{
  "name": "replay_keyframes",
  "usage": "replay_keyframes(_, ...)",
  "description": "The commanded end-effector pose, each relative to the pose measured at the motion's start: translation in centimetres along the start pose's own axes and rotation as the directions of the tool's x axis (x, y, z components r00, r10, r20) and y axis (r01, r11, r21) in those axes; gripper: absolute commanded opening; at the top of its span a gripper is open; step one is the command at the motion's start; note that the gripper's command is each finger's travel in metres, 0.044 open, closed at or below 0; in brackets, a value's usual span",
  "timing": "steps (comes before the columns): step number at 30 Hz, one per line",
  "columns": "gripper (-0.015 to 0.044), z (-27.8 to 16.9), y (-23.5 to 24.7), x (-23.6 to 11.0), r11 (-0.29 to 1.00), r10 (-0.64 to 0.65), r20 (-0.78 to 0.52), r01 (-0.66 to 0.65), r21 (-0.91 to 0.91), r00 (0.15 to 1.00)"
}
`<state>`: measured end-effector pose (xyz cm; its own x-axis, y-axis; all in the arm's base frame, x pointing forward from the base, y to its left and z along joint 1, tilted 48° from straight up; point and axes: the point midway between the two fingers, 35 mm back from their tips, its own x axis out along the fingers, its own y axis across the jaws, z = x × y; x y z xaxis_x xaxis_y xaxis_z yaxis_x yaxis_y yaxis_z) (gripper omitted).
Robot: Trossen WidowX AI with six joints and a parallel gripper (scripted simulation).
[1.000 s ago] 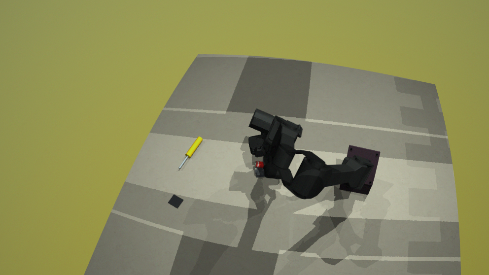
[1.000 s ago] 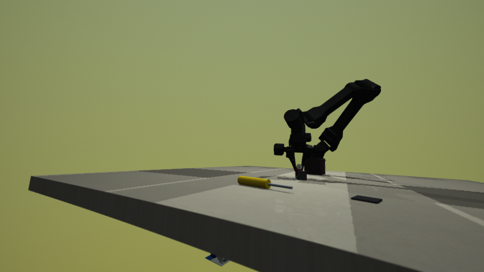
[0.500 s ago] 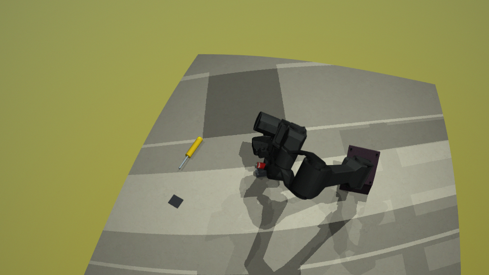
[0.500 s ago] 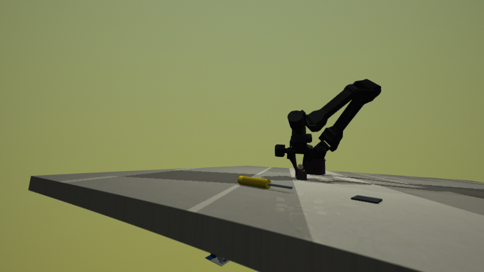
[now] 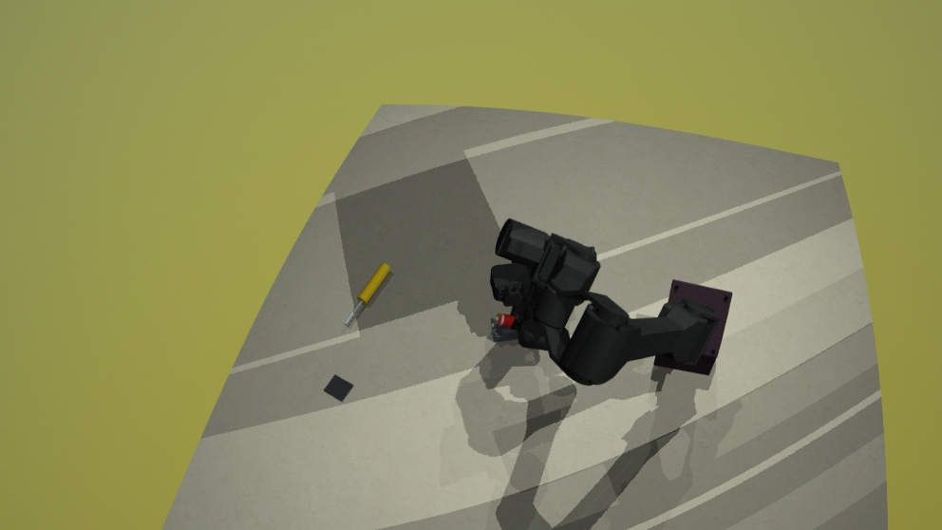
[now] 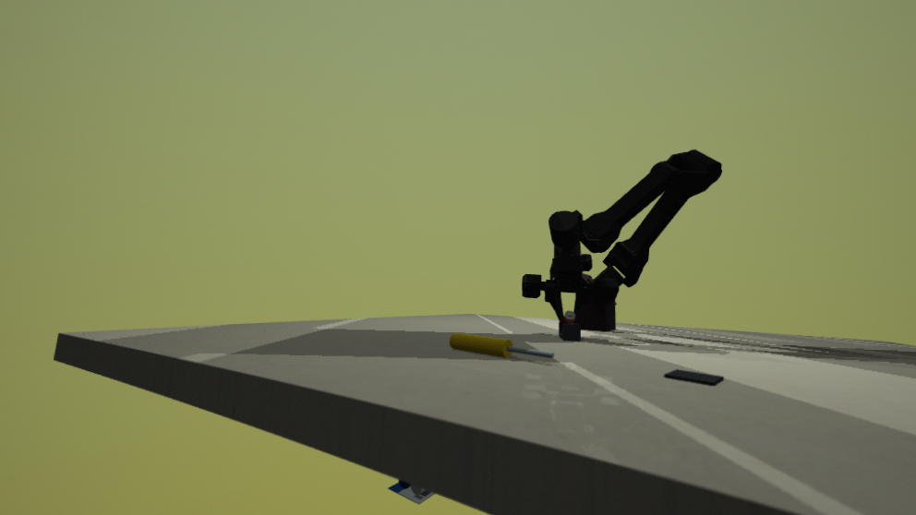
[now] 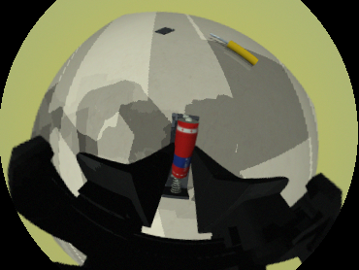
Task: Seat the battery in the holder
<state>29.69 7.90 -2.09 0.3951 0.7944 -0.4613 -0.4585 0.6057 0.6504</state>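
Observation:
My gripper [image 7: 183, 148] [image 5: 510, 322] [image 6: 569, 314] is shut on the battery [image 7: 184, 143] [image 5: 505, 320], a red and blue cylinder. In the wrist view the battery runs lengthwise away from me. Its blue end is near a coiled spring [image 7: 176, 185] and its red end, with a grey cap, points away. The small dark holder [image 6: 569, 331] [image 5: 499, 333] sits on the table right under the battery. The battery sits low over or in the holder; I cannot tell whether it lies flat. The fingers hide the holder's sides.
A yellow-handled screwdriver [image 5: 373, 283] [image 6: 480, 344] [image 7: 241, 51] lies on the table to the left. A flat black square [image 5: 337, 388] [image 6: 693, 377] [image 7: 164, 30] lies nearer the table's edge. The arm's dark base [image 5: 714, 310] stands to the right.

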Motion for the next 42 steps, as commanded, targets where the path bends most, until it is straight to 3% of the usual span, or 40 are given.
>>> replay_keyframes(1,0.0061,-0.4,0.2,-0.2,1.000,0.002,0.002,-0.002,0.003,1.000)
replay_keyframes(20,0.0061,-1.6,0.1,-0.7,1.000,-0.012,-0.004,0.012,0.005,1.000)
replay_keyframes(42,0.0061,-1.1,-0.8,0.2,0.999,-0.039,-0.108,0.039,-0.002,0.993)
